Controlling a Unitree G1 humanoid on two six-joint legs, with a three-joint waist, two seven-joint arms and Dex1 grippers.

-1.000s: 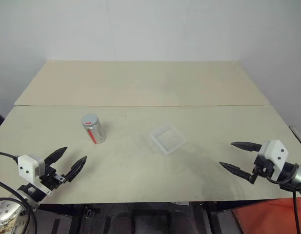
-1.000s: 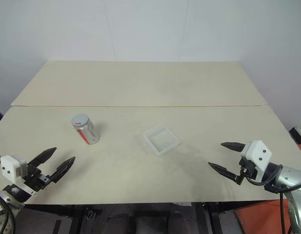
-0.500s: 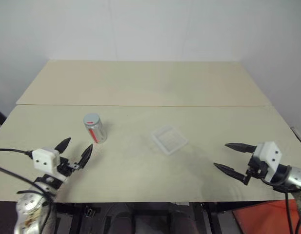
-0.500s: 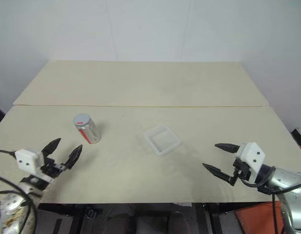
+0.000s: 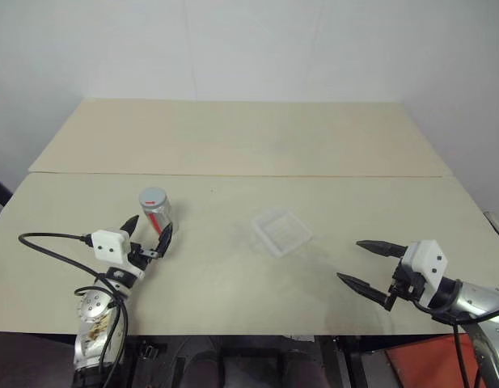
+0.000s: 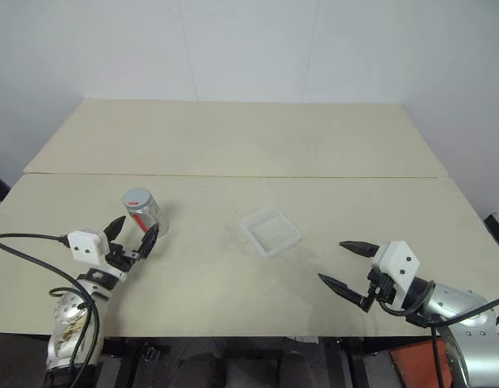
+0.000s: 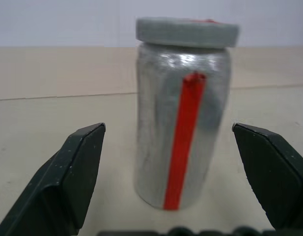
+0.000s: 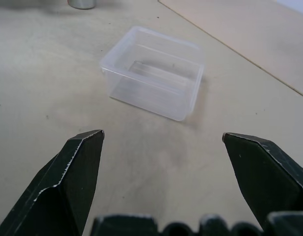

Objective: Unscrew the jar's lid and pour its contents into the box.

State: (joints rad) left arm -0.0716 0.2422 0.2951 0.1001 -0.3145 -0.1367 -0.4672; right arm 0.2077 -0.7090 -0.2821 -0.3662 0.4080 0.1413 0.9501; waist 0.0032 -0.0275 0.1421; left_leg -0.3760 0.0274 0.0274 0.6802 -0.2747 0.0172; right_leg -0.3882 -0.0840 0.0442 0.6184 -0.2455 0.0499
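The table [image 5: 257,145], two pale boards butted along a seam, is carrying everything in the scene, and its far board is lying bare. Nothing is standing between the jar and the box, or between either gripper and the thing it is facing.

The box [image 5: 281,230] is sitting on the near board, a little right of the middle, open side up and turned so that one corner is pointing toward the robot. In the right wrist view the box [image 8: 153,73] is looking clear and unfilled.

The jar [image 5: 155,211] is standing upright on the near board, well to the left of the box, its long axis running vertically. Its red stripe [image 7: 184,140] is running up the side that is facing the left gripper. The lid [image 7: 187,32] is sitting flat on top, with a small red mark showing on it.

The left gripper [image 5: 145,233] is hovering just in front of the jar with its fingers spread wide, one to either side of the jar's near face, gripping nothing. In the left wrist view the jar is standing between the two fingertips without touching them.

The right gripper [image 5: 366,263] is hanging over the near right part of the table, well apart from the box, fingers spread wide and unladen, pointing toward the box.
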